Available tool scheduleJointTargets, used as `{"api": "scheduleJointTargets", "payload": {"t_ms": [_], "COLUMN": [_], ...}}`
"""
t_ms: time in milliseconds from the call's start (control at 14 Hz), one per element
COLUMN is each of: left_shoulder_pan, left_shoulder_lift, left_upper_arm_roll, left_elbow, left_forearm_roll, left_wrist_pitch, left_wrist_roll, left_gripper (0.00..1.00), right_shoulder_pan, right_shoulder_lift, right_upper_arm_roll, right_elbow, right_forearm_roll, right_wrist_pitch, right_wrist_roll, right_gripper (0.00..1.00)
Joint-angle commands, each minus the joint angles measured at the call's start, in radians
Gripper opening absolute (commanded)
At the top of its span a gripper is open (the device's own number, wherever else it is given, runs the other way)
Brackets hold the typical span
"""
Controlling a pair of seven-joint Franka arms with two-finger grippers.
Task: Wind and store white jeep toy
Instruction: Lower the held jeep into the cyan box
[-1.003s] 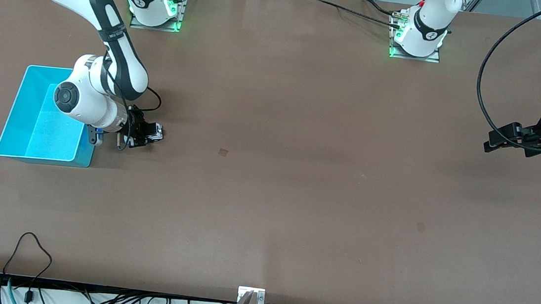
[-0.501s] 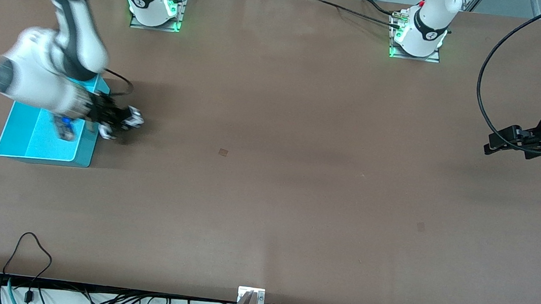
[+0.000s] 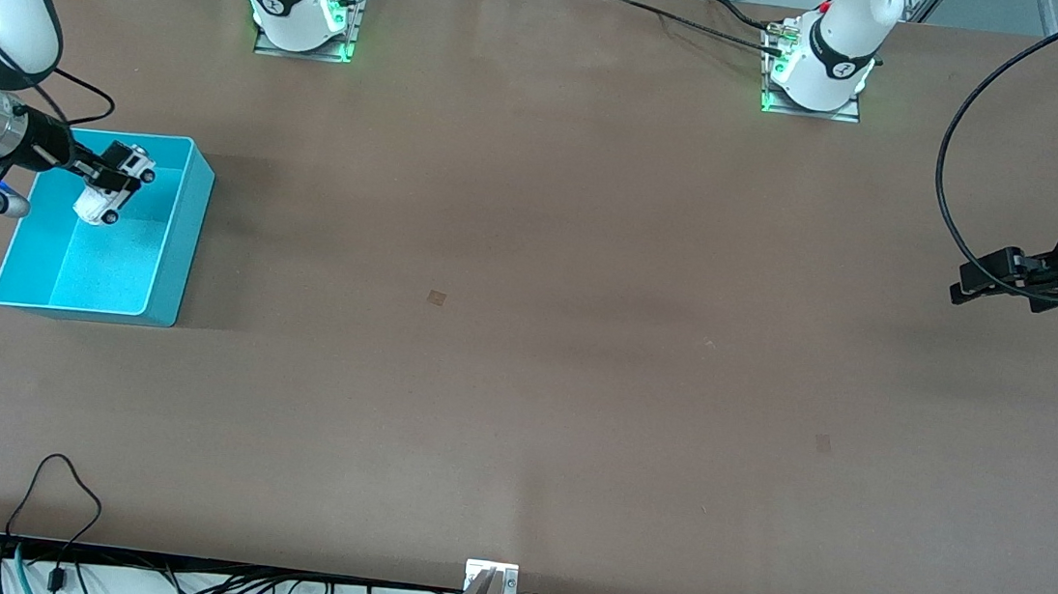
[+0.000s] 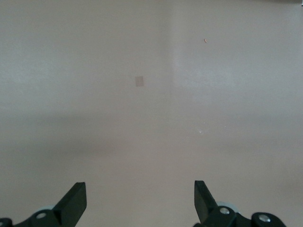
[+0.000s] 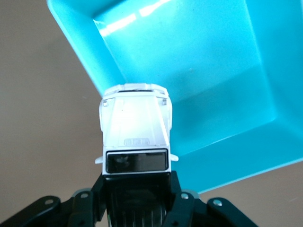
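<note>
White jeep toy (image 3: 113,184) hangs in the air over the turquoise bin (image 3: 167,248), clamped at its black rear end in the right pincer (image 3: 104,171); in the front view it sits above the part of the bin farther from the camera, tilted, with its dark wheels showing. The bin stands on the brown desk (image 3: 525,335) toward the right arm's end, and its floor shows bare turquoise. Toward the left arm's end, the left pincer (image 3: 977,280) hangs over bare desk well apart from the bin, and that arm waits. In the left wrist view, the left pincer (image 4: 140,201) has its two dark fingertips (image 4: 75,198) spread wide apart with nothing between them, only the plain desk (image 4: 151,118) beneath. In the right wrist view, the right pincer (image 5: 136,198) is closed on the black back of the jeep (image 5: 136,137), whose white hood points away from the camera, over the rim and sloping wall of the bin (image 5: 213,71); the inside of the bin holds nothing that can be seen.
</note>
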Motion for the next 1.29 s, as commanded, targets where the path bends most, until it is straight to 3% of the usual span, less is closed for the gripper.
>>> {"api": "scheduleJointTargets", "payload": {"t_ms": [0, 215, 573, 860, 1218], "left_shoulder_pan": [0.042, 0.113, 0.115, 0.055, 0.058], "left_shoulder_lift": [-0.002, -0.005, -0.010, -0.015, -0.030], "left_upper_arm_roll": [-0.033, -0.109, -0.104, -0.050, -0.063], "left_elbow": [-0.003, -0.009, -0.012, -0.012, -0.014], "left_forearm_roll": [0.021, 0.021, 0.020, 0.021, 0.021], "left_wrist_pitch": [-0.002, 0.000, 0.000, -0.003, -0.016], "left_wrist_roll": [0.010, 0.009, -0.006, -0.006, -0.003], "left_gripper": [1.00, 1.00, 1.00, 1.00, 1.00], "right_shoulder_pan": [-0.064, -0.107, -0.122, -0.122, -0.130], "right_shoulder_lift": [0.025, 0.081, 0.188, 0.231, 0.340], "right_upper_arm_roll": [0.057, 0.091, 0.091, 0.099, 0.100], "right_elbow": [-0.005, -0.005, -0.006, -0.010, -0.010], "right_forearm_roll": [-0.124, -0.167, -0.201, -0.207, -0.239], "right_wrist_pitch": [0.038, 0.107, 0.223, 0.244, 0.379], "right_wrist_roll": [-0.104, -0.204, -0.278, -0.279, -0.276], "right_gripper": [0.00, 0.00, 0.00, 0.00, 0.00]}}
